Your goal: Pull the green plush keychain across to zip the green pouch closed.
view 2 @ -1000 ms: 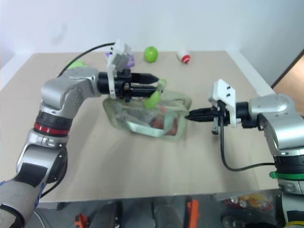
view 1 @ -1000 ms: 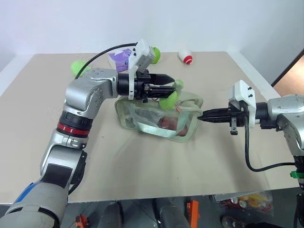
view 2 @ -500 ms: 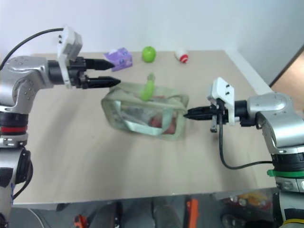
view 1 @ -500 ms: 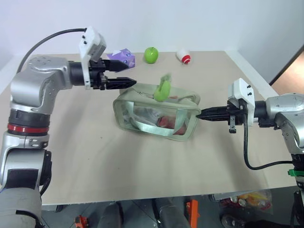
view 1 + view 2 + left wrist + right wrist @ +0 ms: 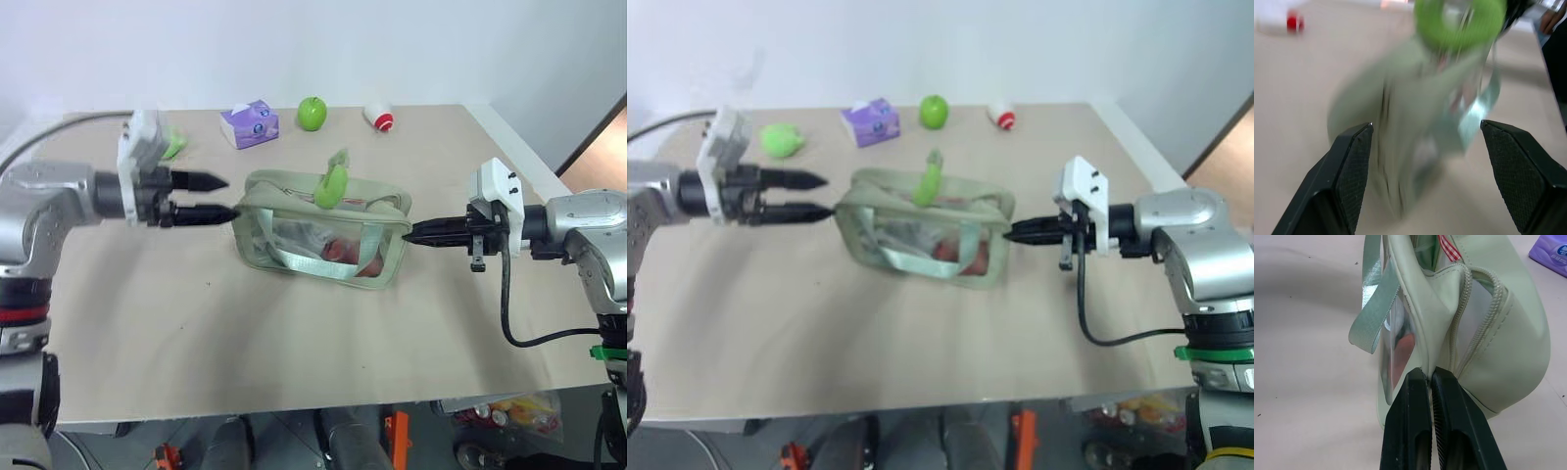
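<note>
One green plush keychain [image 5: 331, 185] atop one green pouch [image 5: 294, 235]

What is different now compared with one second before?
The left gripper let go of the keychain and drew back to the pouch's left end, fingers open. The keychain now stands free on the zipper. The right gripper stays shut on the pouch's right end; the pouch has hardly moved.
</note>
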`<control>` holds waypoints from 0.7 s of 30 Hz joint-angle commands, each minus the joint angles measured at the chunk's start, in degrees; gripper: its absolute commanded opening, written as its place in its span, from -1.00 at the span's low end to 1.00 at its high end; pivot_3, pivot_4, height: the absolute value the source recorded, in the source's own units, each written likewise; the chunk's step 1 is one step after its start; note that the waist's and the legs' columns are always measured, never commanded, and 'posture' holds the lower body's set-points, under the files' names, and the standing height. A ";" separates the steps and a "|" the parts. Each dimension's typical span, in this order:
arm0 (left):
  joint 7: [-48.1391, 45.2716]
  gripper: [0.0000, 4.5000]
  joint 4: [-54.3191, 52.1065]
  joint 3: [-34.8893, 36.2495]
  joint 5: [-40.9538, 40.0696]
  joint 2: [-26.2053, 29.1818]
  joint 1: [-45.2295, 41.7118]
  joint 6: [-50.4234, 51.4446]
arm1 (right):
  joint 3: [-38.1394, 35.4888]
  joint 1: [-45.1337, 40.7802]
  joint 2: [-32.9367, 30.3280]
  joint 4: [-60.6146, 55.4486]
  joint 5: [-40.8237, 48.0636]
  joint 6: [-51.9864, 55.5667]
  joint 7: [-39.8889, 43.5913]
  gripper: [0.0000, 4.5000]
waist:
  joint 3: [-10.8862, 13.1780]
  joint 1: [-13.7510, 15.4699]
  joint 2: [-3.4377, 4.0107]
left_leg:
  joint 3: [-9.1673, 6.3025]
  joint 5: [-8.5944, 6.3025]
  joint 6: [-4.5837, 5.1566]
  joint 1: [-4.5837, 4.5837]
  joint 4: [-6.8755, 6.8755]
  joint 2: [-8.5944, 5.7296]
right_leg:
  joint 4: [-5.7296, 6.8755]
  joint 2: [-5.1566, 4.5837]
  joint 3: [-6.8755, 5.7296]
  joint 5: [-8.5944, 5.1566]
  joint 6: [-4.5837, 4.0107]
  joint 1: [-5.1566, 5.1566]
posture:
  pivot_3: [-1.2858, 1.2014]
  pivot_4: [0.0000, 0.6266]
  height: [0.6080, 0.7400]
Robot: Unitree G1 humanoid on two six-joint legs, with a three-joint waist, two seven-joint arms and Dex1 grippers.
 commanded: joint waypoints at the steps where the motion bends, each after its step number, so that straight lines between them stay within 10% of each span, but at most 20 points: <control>1: -1.28 0.61 1.47 0.99 1.54 1.83 0.43 -3.72 | -0.61 -0.92 -0.05 -1.10 0.37 -0.76 0.25 -1.00 | 0.00 0.02 0.00 | 0.01 0.00 0.00 -0.01 0.02 -0.01 | -0.01 -0.02 0.00 0.01 0.02 0.00 | 0.03 -0.52 1.00; 19: 0.62 0.61 10.31 -3.56 4.39 -8.92 -5.21 -5.91 | -1.67 0.31 -0.96 -2.19 0.64 -0.25 -0.14 -1.00 | 0.00 0.05 0.00 | 0.01 0.00 0.00 -0.02 0.03 -0.02 | 0.00 -0.01 0.01 0.04 0.06 0.00 | 0.03 -0.52 1.00; 21: 0.82 0.39 11.76 -3.88 5.08 -9.79 -5.53 -6.62 | -1.83 0.55 -1.05 -2.44 0.74 -0.13 -0.21 -1.00 | 0.00 0.04 0.00 | 0.02 0.00 0.00 -0.02 0.03 -0.02 | 0.00 -0.01 0.02 0.05 0.08 0.00 | 0.03 -0.52 1.00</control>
